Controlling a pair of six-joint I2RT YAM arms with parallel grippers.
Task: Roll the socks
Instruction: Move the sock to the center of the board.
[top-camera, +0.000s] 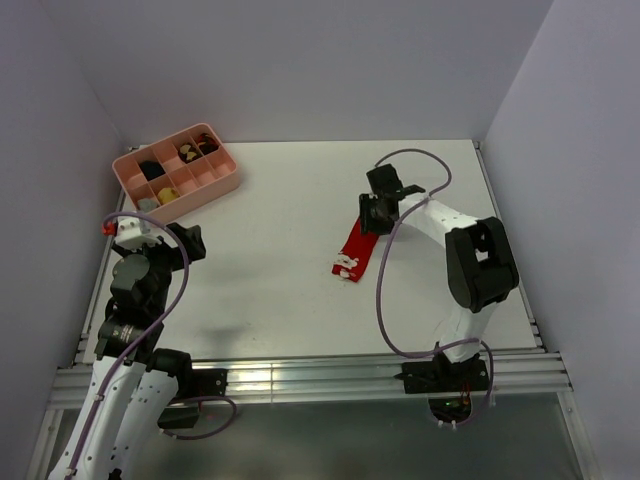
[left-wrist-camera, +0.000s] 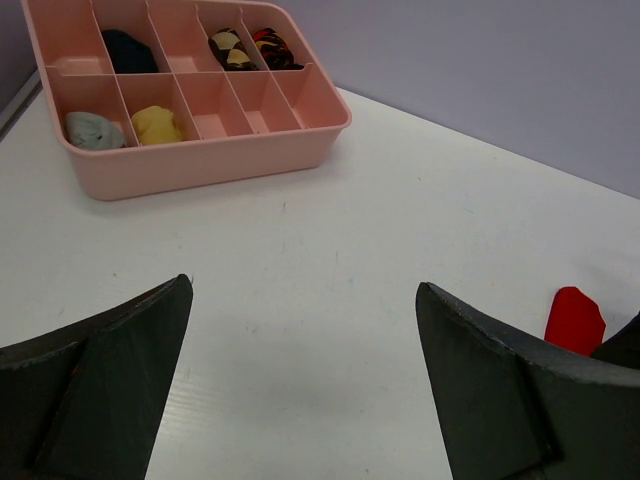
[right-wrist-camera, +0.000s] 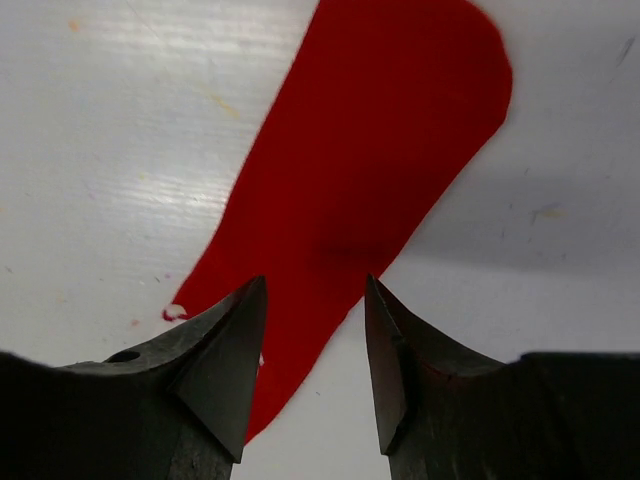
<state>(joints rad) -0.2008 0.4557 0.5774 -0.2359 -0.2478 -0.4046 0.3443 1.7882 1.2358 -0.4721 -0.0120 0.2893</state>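
Observation:
The red socks (top-camera: 354, 248) lie flat and oblong on the white table, with white marks at their near end. My right gripper (top-camera: 369, 221) hovers over their far end. In the right wrist view the socks (right-wrist-camera: 370, 170) stretch away under the right gripper (right-wrist-camera: 313, 285), whose jaws are apart and hold nothing. My left gripper (top-camera: 192, 241) is wide open and empty at the left of the table, far from the socks. In the left wrist view the left gripper (left-wrist-camera: 303, 292) frames bare table, and a tip of the socks (left-wrist-camera: 574, 320) shows at the right.
A pink divided tray (top-camera: 228, 186) stands at the back left and holds black, yellow, grey and patterned rolled bundles; it also shows in the left wrist view (left-wrist-camera: 200, 165). Walls close the table on three sides. A metal rail (top-camera: 320, 378) runs along the near edge.

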